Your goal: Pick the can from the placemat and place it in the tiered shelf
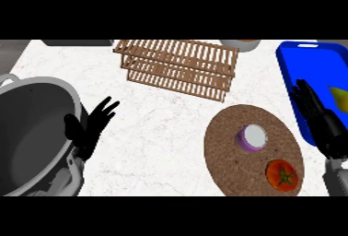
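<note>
White marble counter (pixel 163 138) is taking up most of the view, with the round brown placemat (pixel 234 170) as my landmark. The can (pixel 253 137) (purple sides, pale top) is standing upright on it, above a tomato (pixel 282 175). Wooden tiered shelf (pixel 180 67) is sitting up-left, bare counter between. Right hand (pixel 314 108) is hanging open just right, left hand (pixel 92 124) resting open far left.

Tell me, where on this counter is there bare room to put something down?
The widest bare patch is the white counter between the big pot and the round placemat, below the wooden shelf. The mat is more crowded, with a can and tomato. The right robot hand covers the blue tray edge.
</note>
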`<action>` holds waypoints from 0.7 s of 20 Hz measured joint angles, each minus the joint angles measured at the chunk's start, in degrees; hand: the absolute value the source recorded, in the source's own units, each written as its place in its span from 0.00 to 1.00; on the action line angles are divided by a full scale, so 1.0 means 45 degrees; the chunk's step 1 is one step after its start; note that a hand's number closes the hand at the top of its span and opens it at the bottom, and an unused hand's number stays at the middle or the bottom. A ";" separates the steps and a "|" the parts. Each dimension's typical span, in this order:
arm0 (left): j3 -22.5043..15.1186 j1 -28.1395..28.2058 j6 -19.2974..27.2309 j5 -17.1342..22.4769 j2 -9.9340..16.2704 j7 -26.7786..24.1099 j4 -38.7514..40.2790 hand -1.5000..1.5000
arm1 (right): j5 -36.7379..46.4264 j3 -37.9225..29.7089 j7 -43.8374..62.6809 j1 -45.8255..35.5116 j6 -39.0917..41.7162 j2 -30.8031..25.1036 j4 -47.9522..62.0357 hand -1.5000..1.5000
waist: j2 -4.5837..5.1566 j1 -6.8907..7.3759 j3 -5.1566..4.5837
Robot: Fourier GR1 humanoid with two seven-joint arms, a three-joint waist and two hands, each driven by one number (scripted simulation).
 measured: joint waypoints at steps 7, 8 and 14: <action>0.1459 -0.0545 -0.1333 -0.1224 0.0932 0.1052 -0.1545 0.50 | 0.0122 0.1146 0.0948 -0.1805 0.0965 0.0161 -0.0662 0.00 | -0.0143 0.0586 -0.0043; 0.1634 -0.0470 -0.1338 -0.1450 0.0919 0.1064 -0.1841 0.50 | 0.0056 0.1060 0.1326 -0.2041 0.0626 0.0380 -0.0550 0.00 | -0.0138 0.0580 -0.0045; 0.2617 -0.0032 -0.1292 -0.2457 0.0490 0.1356 -0.3235 0.50 | -0.2267 0.0444 0.1611 -0.2814 0.2455 0.0759 -0.0094 0.00 | -0.0077 0.0356 -0.0031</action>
